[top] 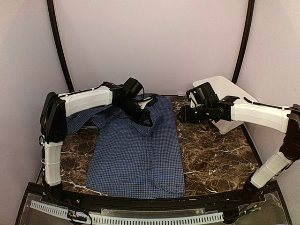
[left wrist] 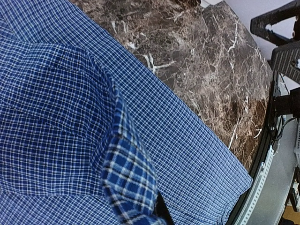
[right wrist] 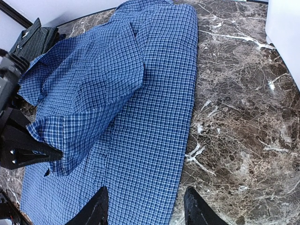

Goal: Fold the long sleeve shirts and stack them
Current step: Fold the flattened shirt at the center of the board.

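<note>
Left gripper jaws clamp a sleeve of the blue shirt over its chest for an inward fold; right gripper hovers at three o'clock, jaws apart.

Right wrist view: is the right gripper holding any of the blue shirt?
No, the right gripper is open with no cloth pinched in it; the blue shirt lies on the table below.

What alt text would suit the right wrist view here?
A blue checked shirt lies spread on a dark marble table, and the left hand pinches a fold of its cloth at the frame's left edge. The right hand stands open over the shirt's edge, holding nothing.
</note>
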Action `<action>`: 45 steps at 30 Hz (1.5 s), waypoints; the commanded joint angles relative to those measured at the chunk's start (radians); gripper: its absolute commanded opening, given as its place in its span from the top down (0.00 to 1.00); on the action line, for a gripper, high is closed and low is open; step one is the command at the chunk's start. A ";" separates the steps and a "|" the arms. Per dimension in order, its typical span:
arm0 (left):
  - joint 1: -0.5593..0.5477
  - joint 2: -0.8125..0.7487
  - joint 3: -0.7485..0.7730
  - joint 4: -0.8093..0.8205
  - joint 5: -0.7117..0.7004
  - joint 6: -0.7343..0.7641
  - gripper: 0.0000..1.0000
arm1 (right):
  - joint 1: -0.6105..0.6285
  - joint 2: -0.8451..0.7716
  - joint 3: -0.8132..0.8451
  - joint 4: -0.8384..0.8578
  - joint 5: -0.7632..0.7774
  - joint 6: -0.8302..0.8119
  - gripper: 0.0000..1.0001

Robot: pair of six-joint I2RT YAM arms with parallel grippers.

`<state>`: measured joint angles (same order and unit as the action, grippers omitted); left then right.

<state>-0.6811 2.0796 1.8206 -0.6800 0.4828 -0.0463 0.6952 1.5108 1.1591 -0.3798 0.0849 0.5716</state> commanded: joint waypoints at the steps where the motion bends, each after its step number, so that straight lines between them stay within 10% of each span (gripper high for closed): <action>1: -0.045 0.017 -0.014 -0.033 0.024 0.028 0.96 | -0.004 0.004 -0.018 0.043 0.008 -0.007 0.49; 45: -0.241 0.097 -0.038 -0.076 0.021 0.040 0.93 | -0.003 -0.005 -0.076 0.039 -0.002 -0.011 0.48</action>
<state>-0.9073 2.1803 1.7924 -0.7063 0.4793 -0.0315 0.6952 1.5108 1.0897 -0.3553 0.0753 0.5724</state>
